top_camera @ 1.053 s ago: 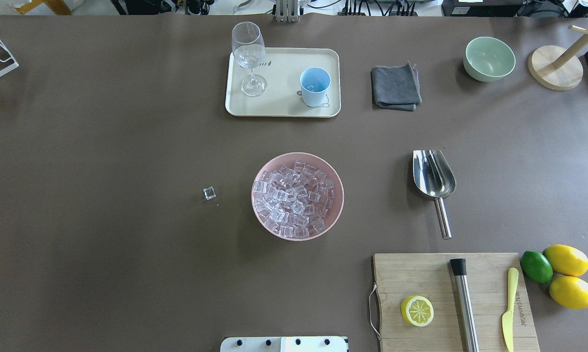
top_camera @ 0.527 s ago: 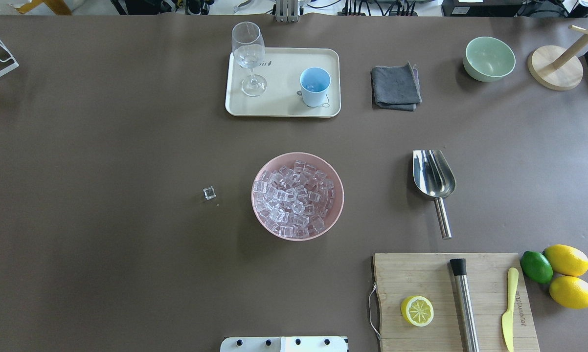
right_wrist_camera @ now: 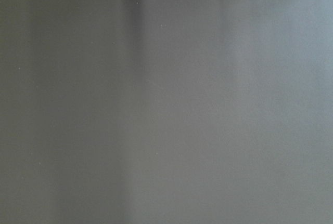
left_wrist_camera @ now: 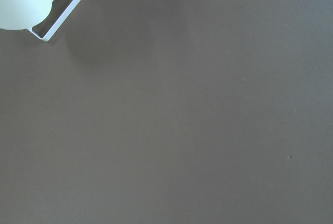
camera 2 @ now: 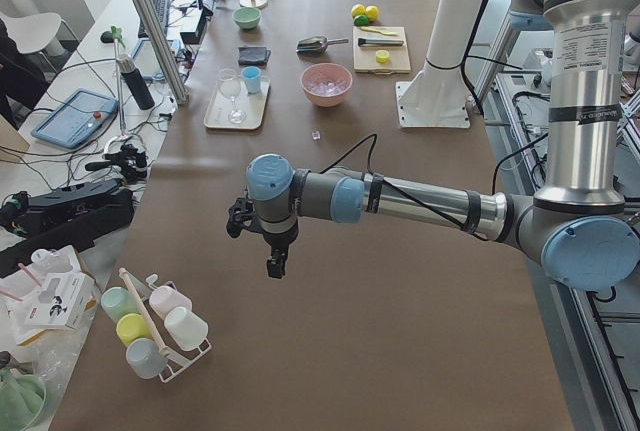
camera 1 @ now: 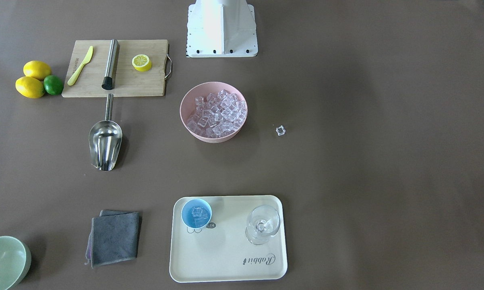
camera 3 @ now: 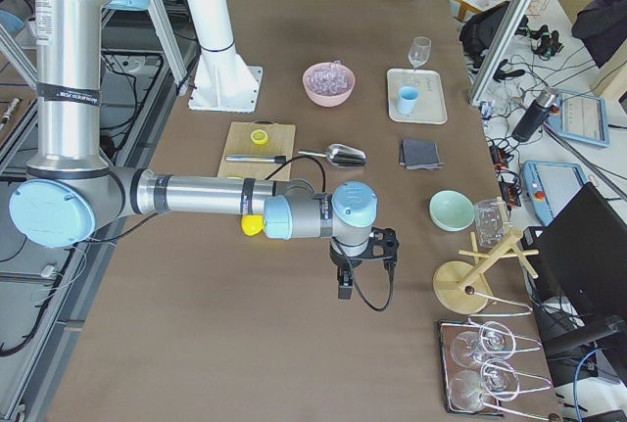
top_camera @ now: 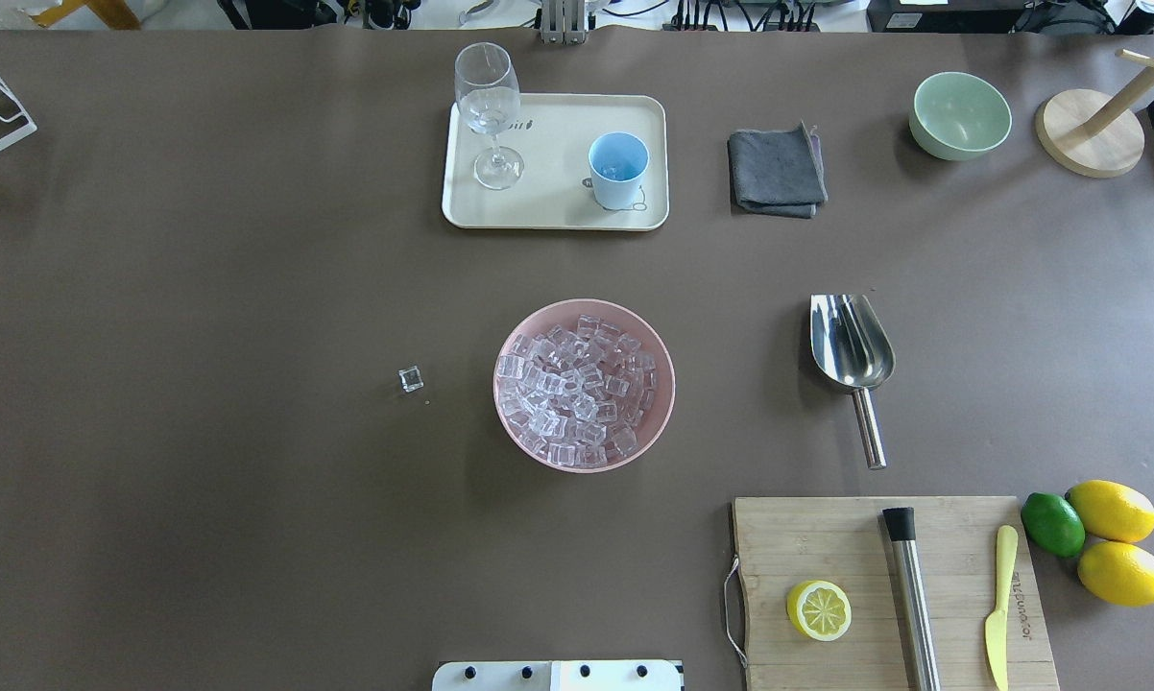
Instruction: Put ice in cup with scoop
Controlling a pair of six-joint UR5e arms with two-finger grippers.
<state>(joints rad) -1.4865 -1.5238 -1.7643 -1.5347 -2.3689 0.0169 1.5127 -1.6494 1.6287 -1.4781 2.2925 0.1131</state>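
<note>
At the table's two ends, we find both arms stretched out level, wrists bent down, well apart from the task's things. The left gripper (camera 2: 273, 269) hangs over bare tabletop near a mug rack (camera 2: 155, 336). The right gripper (camera 3: 345, 290) hangs near a wooden stand (camera 3: 470, 285). We cannot tell how either's jaws stand. The scoop (top_camera: 853, 350) lies flat on the table, handle toward the robot. The ice (top_camera: 577, 389) fills the pink bowl (top_camera: 668, 384), and a loose cube (top_camera: 410, 379) lies beside it. The cup (top_camera: 618, 165), on the tray (top_camera: 558, 216), holds a few cubes.
</note>
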